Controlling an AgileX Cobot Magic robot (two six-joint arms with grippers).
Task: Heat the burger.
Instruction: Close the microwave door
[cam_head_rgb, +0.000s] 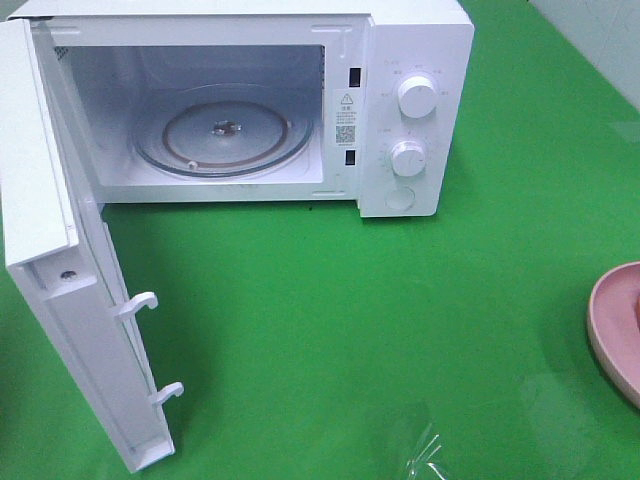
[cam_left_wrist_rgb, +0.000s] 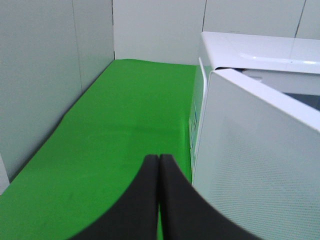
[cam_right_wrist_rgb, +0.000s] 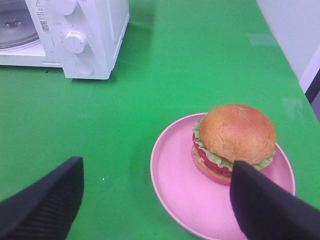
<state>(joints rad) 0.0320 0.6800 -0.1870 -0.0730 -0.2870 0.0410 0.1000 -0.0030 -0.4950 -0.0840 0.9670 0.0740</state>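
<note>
Exterior high view: white microwave (cam_head_rgb: 250, 100) sits at the back of the green table (cam_head_rgb: 350, 330). Its door (cam_head_rgb: 60, 260) is swung fully open to the left, two latch hooks showing on its inner edge. Cavity is lit; glass turntable (cam_head_rgb: 222, 135) lies bare on the cavity floor. Control panel on the microwave's right side carries two round knobs, upper knob (cam_head_rgb: 417, 96) and lower knob (cam_head_rgb: 407, 158), with a round button below them. At the right edge, a slice of the pink plate (cam_head_rgb: 612, 330) shows, well apart from the microwave. Neither arm nor gripper appears in this view. A scrap of clear film lies at the near edge of the table.

Left wrist view: left gripper (cam_left_wrist_rgb: 159, 165) has its two black fingers pressed together, tips touching, nothing between them. It hangs just beside the outer face of the open door, over bare green table. Grey wall panels run behind and alongside.

Right wrist view: right gripper (cam_right_wrist_rgb: 157, 200) has its fingers spread wide, nothing held. The burger (cam_right_wrist_rgb: 234, 142) sits on the pink plate, off-centre on it, bun dome up, lettuce and red layer visible at its side. One finger (cam_right_wrist_rgb: 265, 205) overlaps the plate and the burger's near edge in the picture; whether it touches cannot be told. The other finger is over bare table beside the plate. The microwave's knob panel shows beyond, well apart from the plate.
</note>
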